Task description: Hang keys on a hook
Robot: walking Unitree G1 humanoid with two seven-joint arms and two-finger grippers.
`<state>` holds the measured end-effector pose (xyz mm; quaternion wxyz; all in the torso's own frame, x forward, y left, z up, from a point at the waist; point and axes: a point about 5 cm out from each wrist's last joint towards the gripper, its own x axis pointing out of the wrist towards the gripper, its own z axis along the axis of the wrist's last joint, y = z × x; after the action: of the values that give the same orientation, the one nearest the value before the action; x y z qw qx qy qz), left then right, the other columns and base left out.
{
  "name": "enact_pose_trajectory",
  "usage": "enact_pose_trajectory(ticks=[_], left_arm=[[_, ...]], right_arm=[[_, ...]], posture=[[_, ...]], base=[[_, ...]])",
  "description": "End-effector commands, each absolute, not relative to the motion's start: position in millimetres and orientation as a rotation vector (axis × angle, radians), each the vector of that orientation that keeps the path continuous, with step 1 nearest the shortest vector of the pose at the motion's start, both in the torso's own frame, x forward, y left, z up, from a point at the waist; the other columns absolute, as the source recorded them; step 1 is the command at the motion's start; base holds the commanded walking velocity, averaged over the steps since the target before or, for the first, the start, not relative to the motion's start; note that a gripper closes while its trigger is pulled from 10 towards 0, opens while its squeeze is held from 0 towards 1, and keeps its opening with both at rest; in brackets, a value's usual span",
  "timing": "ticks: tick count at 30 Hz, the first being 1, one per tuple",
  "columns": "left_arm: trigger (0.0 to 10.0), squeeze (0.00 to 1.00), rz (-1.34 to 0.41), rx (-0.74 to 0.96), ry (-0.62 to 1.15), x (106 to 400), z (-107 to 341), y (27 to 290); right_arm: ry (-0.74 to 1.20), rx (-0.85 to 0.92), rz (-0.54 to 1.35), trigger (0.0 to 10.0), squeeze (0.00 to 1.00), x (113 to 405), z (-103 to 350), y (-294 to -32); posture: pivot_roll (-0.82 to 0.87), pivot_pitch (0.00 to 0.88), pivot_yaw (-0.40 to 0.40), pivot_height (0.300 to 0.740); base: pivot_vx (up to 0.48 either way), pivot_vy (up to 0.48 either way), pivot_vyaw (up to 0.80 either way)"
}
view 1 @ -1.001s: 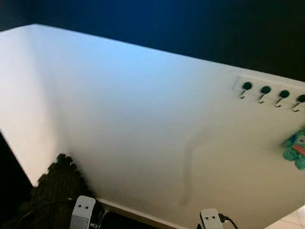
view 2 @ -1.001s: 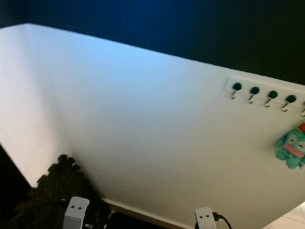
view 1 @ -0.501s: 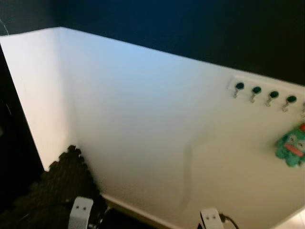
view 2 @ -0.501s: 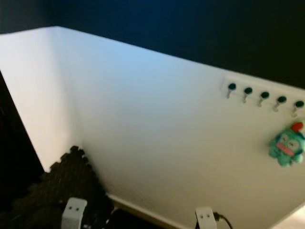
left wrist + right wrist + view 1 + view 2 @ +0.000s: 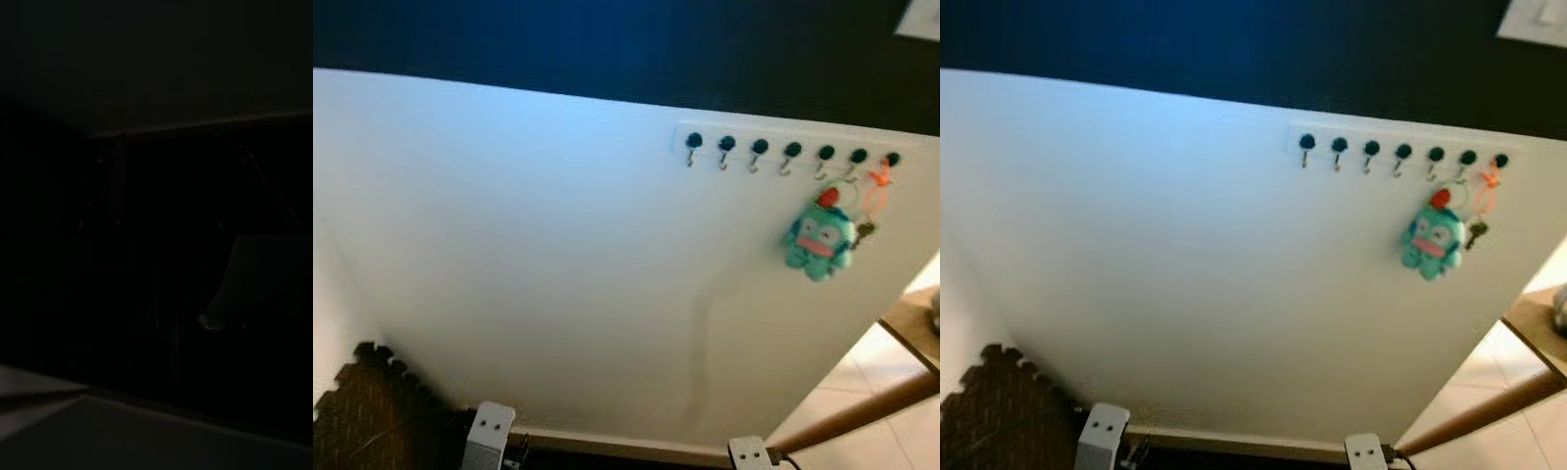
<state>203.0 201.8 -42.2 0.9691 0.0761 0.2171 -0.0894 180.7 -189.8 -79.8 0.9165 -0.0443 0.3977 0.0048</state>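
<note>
The keys (image 5: 864,231) hang at about two o'clock beside a green toy (image 5: 818,241) under the row of hooks (image 5: 791,154) on the white wall (image 5: 558,245) — I think the robot should step away slowly — no writing shows, and I cannot tell how either gripper's jaws stand.

Hook row (image 5: 790,150) high on wall (image 5: 558,245), keys (image 5: 822,235) hanging at its right end

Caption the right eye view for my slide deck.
Teal plush keychain with keys hangs from a hook rail on a white wall.
</note>
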Motion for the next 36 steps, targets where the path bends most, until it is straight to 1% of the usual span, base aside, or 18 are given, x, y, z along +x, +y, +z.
enact_pose_trajectory(ticks=[1,16,21,23,36], left_arm=[[10.0,0.0,-0.161,0.166,0.448,201,-44,205],[10.0,0.0,-0.1,0.129,0.445,201,-43,211],[10.0,0.0,-0.082,0.117,0.482,199,-47,211],[10.0,0.0,-0.059,0.112,0.522,199,-51,211],[10.0,0.0,0.022,0.035,0.562,200,-53,216]], right_arm=[[0.812,-0.091,-0.003,10.0,0.0,182,-78,-193],[0.811,-0.092,0.004,10.0,0.0,185,-78,-192],[0.814,-0.086,0.003,10.0,0.0,186,-77,-193],[0.824,-0.081,-0.002,10.0,0.0,186,-77,-195],[0.816,-0.051,-0.035,10.0,0.0,189,-75,-200]], posture=[[0.12,0.054,-0.051,0.74],[0.12,0.052,-0.057,0.74],[0.11,0.043,-0.063,0.74],[0.1,0.038,-0.061,0.74],[0.07,0.016,-0.046,0.74]], base=[[0.0,0.0,0.0],[0.0,0.0,0.0],[0.0,0.0,0.0],[0.0,0.0,0.0],[0.0,0.0,0.0]])
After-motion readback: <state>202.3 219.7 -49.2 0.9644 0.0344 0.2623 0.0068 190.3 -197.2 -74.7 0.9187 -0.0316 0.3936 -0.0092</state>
